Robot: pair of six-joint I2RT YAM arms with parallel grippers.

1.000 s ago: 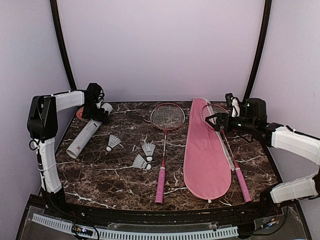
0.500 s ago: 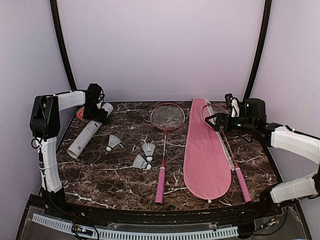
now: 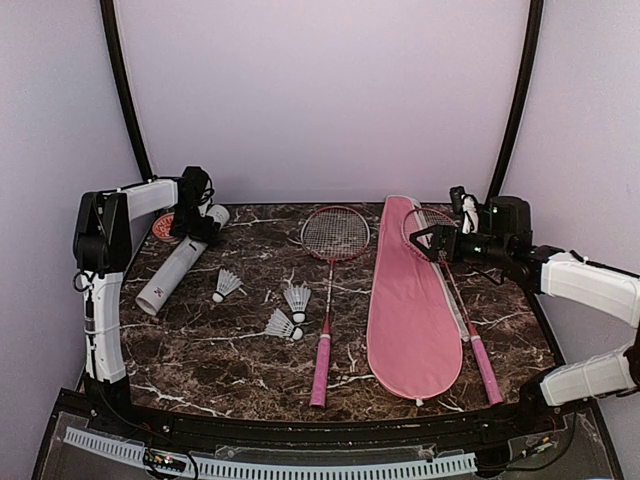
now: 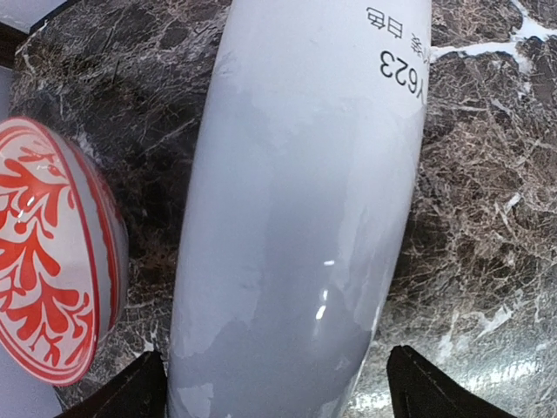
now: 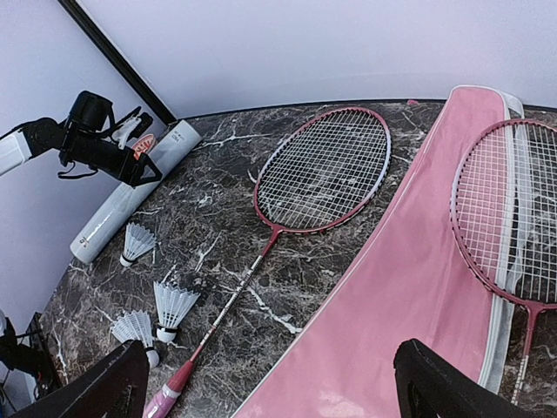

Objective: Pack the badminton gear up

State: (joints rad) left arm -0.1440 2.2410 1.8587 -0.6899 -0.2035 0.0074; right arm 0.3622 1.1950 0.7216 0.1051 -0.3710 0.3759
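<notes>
The long white cardboard tube [image 3: 178, 265] lies at the table's left, and fills the left wrist view [image 4: 305, 218]. My left gripper [image 3: 197, 222] is open, its jaws either side of the tube's far end [image 4: 278, 387]. Three white feather shuttlecocks [image 3: 227, 284] [image 3: 298, 299] [image 3: 283, 325] lie right of the tube. One red-framed racket [image 3: 333, 235] lies mid-table. The pink bag [image 3: 410, 300] lies right of it, with the second racket [image 3: 462, 295] along its right edge. My right gripper [image 3: 428, 240] is open and empty above the bag's far end [image 5: 270, 383].
A red-and-white patterned dish [image 3: 163, 226] sits beside the tube's far end, close to my left finger [image 4: 52, 279]. Purple walls close in the table at the back and both sides. The table's front edge runs near the racket handles.
My left gripper has shifted slightly right and farther back at the tube's far end. The tube has shifted slightly right too. The right arm and the other gear on the table have not moved.
</notes>
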